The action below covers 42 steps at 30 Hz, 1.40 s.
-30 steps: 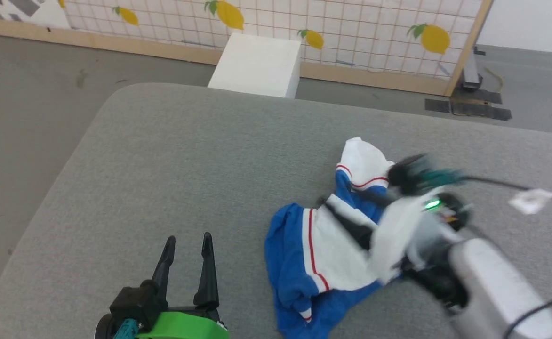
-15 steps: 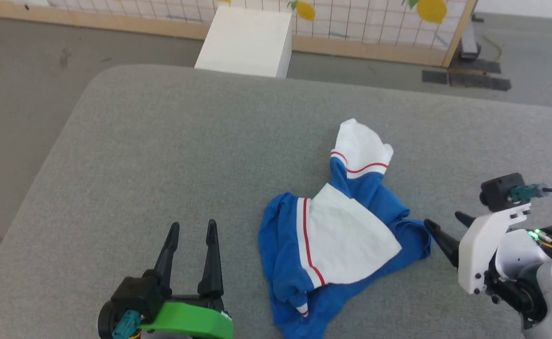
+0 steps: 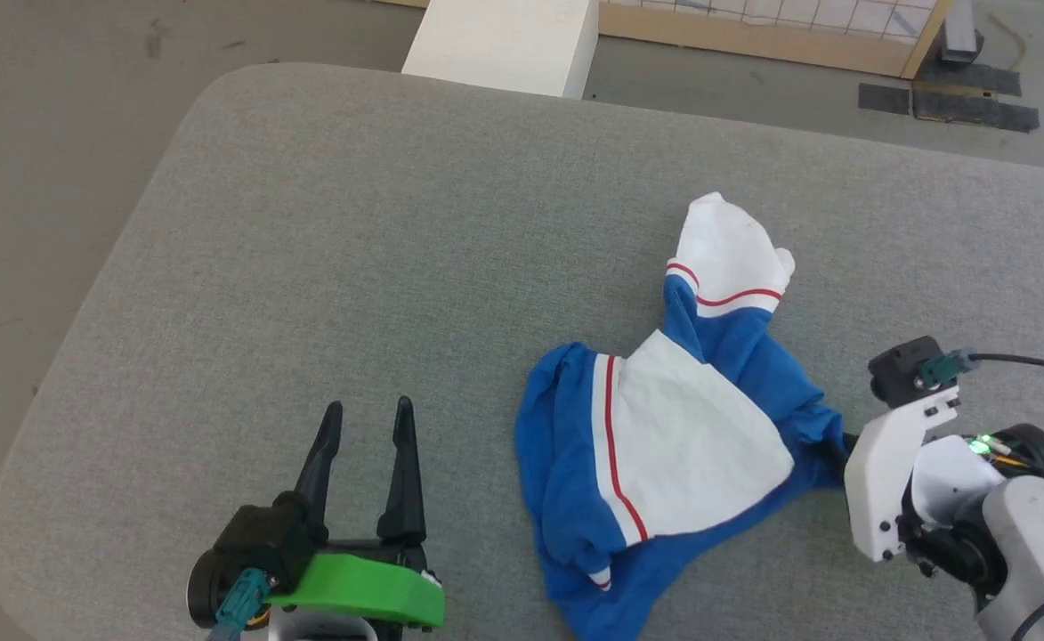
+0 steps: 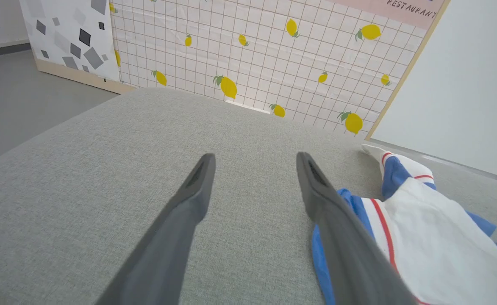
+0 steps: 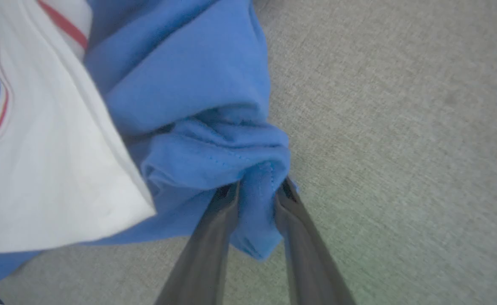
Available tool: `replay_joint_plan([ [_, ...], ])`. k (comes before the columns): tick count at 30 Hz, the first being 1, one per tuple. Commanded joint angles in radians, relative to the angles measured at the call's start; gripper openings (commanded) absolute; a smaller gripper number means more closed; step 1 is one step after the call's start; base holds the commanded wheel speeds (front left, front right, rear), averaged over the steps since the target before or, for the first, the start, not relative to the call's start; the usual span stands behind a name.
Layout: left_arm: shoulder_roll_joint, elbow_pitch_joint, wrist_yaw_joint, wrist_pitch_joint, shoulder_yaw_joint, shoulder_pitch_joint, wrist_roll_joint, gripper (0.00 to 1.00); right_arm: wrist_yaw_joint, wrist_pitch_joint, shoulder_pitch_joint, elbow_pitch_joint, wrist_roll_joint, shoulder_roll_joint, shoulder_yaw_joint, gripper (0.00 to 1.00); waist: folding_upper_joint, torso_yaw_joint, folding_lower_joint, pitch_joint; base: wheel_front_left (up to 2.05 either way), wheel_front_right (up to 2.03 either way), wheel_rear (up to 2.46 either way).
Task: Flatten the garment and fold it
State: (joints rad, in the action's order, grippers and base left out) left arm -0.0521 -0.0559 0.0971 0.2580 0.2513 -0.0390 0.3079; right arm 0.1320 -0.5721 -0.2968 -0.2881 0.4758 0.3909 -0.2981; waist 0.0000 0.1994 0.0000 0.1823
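The garment (image 3: 682, 436), a royal-blue T-shirt with white sleeves and thin red stripes, lies crumpled right of centre on the grey padded table (image 3: 397, 223). One white sleeve (image 3: 731, 254) points toward the far side. My right gripper (image 3: 837, 445) is at the garment's right edge; in the right wrist view its fingers (image 5: 220, 224) pinch a bunched blue fold of the garment (image 5: 214, 148) between them. My left gripper (image 3: 369, 405) rests open near the front edge, to the left of the garment (image 4: 422, 228) and apart from it, with nothing between its fingers (image 4: 189, 203).
A white box (image 3: 504, 40) stands on the floor beyond the table's far edge. Behind it runs a wood-framed panel (image 3: 753, 36) with a lemon print. The table's rounded left edge (image 3: 68, 338) drops to grey floor.
My right gripper swung from over the garment to its right edge, then closed on a blue fold. The head camera tilted down. The left gripper stayed still and open.
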Motion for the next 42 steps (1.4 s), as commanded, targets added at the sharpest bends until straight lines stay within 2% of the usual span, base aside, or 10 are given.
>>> replay_joint_plan([
  [1, 0.002, 0.002, 0.006, 0.004, -0.002, 0.016, 0.004, 1.0, -0.001, 0.018, -0.012, -0.018, 0.0, 0.001, 0.001, 0.0, 0.0, -0.008, 0.0, -0.007, 0.0, 0.0, 0.0],
  [9, 0.002, 0.01, 0.005, 0.004, -0.023, -0.012, 0.007, 1.0, -0.001, 0.126, -0.055, 0.02, 0.011, 0.0, 0.128, 0.0, 0.0, -0.073, 0.0, -0.076, 0.0, 0.0, 0.0],
  [15, 0.002, 0.015, 0.001, 0.004, -0.028, -0.04, 0.008, 1.0, -0.001, 0.14, 0.05, 0.157, 0.001, -0.005, 0.354, 0.0, 0.0, -0.108, 0.0, -0.114, 0.0, 0.0, 0.0],
  [20, 0.002, 0.014, -0.003, 0.004, -0.032, -0.057, 0.013, 1.0, -0.001, 0.1, 0.315, 0.299, -0.046, -0.126, 0.612, 0.0, 0.0, -0.11, 0.0, -0.119, 0.0, 0.0, 0.0],
  [24, 0.002, 0.017, -0.006, 0.004, -0.038, -0.067, 0.011, 1.0, -0.001, 0.095, 0.469, 0.318, -0.095, -0.244, 0.695, 0.0, 0.0, -0.112, 0.0, -0.116, 0.0, 0.0, 0.0],
  [26, 0.002, 0.019, -0.008, 0.004, -0.04, -0.069, 0.009, 1.0, -0.001, 0.108, 0.5, 0.316, -0.125, -0.278, 0.706, 0.44, 0.0, -0.115, 0.0, -0.115, 0.0, 0.0, 0.0],
  [27, 0.002, 0.022, -0.011, 0.004, -0.041, -0.069, 0.005, 1.0, -0.001, 0.122, 0.503, 0.313, -0.143, -0.289, 0.711, 1.0, 0.0, -0.117, 0.0, -0.116, 0.0, 0.0, 0.0],
  [33, 0.002, 0.031, -0.018, 0.004, -0.046, -0.077, -0.001, 1.0, -0.001, 0.169, 0.467, 0.332, -0.159, -0.314, 0.692, 1.0, 0.0, -0.126, 0.0, -0.137, 0.0, 0.0, 0.0],
  [38, 0.002, 0.026, -0.017, 0.004, -0.044, -0.089, 0.004, 1.0, -0.001, 0.116, 0.447, 0.491, -0.139, -0.323, 0.681, 1.0, 0.0, -0.129, 0.0, -0.151, 0.0, 0.0, 0.0],
  [42, 0.002, 0.02, -0.014, 0.004, -0.039, -0.087, 0.01, 1.0, -0.001, 0.052, 0.44, 0.596, -0.148, -0.305, 0.623, 1.0, 0.0, -0.119, 0.0, -0.141, 0.0, 0.0, 0.0],
])
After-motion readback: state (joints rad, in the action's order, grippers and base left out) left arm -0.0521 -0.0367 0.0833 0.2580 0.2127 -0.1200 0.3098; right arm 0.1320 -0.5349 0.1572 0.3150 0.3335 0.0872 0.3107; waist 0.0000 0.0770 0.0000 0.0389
